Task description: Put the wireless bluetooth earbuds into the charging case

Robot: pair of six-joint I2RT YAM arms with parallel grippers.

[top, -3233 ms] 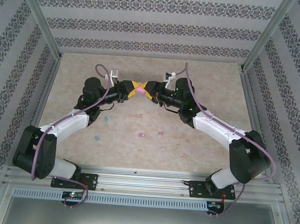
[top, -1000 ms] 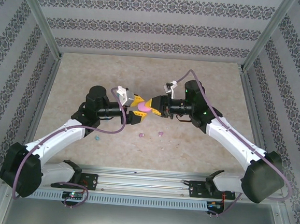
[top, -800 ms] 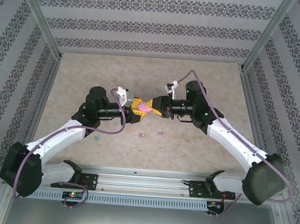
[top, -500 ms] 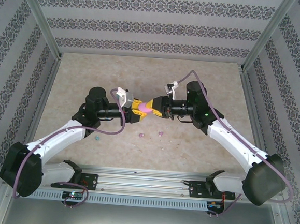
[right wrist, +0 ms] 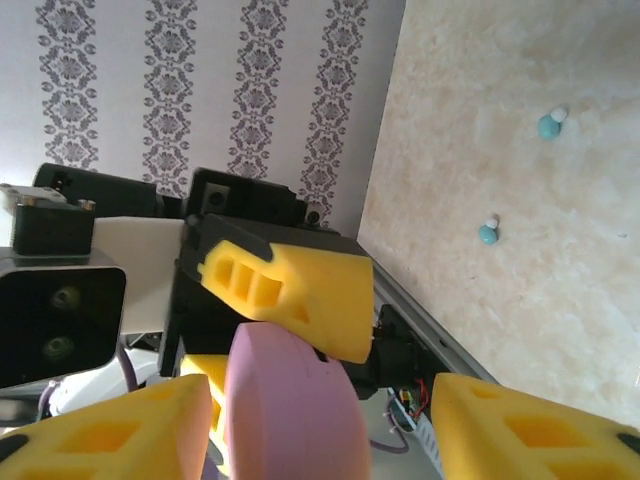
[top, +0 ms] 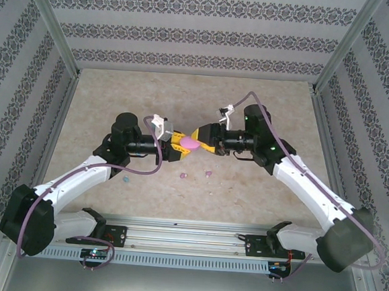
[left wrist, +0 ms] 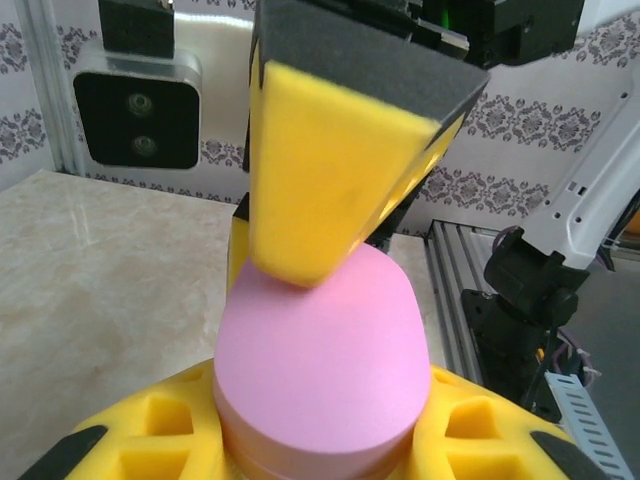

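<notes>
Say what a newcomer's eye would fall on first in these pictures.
The two arms meet nose to nose over the middle of the marbled table, with a pink oval case between their yellow fingers. The left pincer is clamped on it, while the right pincer stands open around it. Nearer the arms' bases, two tiny pink earbuds lie loose on the tabletop.
</notes>
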